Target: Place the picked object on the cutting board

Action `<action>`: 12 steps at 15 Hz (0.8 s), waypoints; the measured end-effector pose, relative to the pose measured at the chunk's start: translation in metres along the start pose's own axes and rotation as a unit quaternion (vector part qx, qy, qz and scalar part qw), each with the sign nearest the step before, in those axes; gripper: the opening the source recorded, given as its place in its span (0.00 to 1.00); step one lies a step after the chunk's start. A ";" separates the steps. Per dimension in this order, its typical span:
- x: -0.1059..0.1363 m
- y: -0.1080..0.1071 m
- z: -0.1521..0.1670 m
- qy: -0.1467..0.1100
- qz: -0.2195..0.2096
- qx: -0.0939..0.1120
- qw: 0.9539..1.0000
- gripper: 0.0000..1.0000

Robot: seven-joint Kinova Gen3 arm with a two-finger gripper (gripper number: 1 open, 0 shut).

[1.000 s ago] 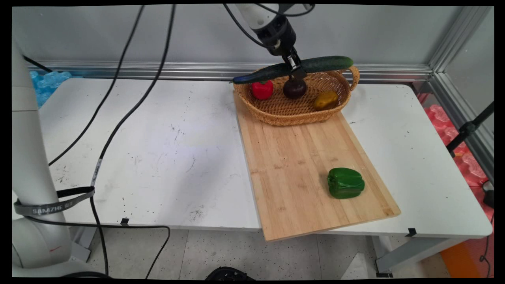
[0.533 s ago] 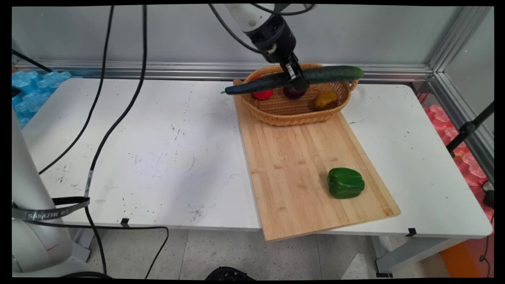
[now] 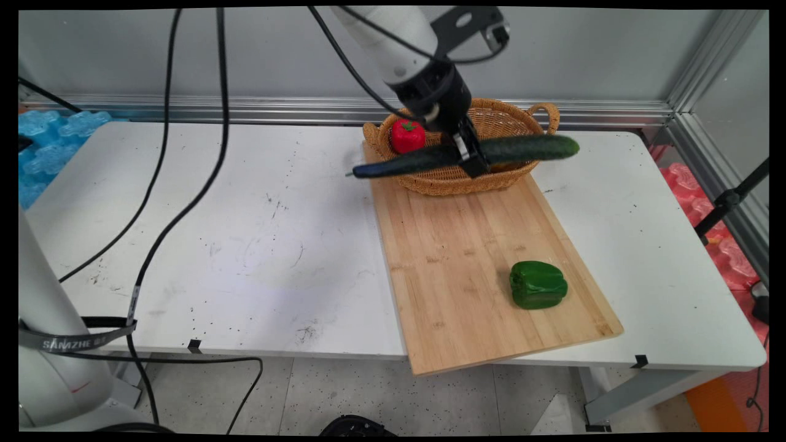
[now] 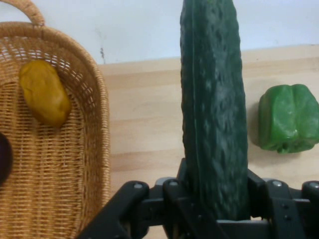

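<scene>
My gripper is shut on a long dark green cucumber, held level in the air across the near rim of the wicker basket. In the hand view the cucumber runs up from the gripper, over the wooden cutting board. The basket lies to the left there, with a yellow-brown potato and a dark purple item at the frame's edge. A red tomato sits in the basket's left part. A green bell pepper lies on the board.
The cutting board reaches from the basket to past the table's near edge. Black cables hang over the table's left half. The white table spreads to the left of the board.
The gripper has carried the cucumber toward the near side, from above the basket's middle to its near rim. The tomato is uncovered; the dark purple item and potato are now behind the arm.
</scene>
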 end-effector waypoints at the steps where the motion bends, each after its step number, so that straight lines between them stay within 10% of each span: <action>1: -0.002 0.003 0.008 -0.003 -0.001 0.002 1.000 0.00; 12: -0.023 -0.007 0.126 -0.034 -0.018 0.012 0.999 0.00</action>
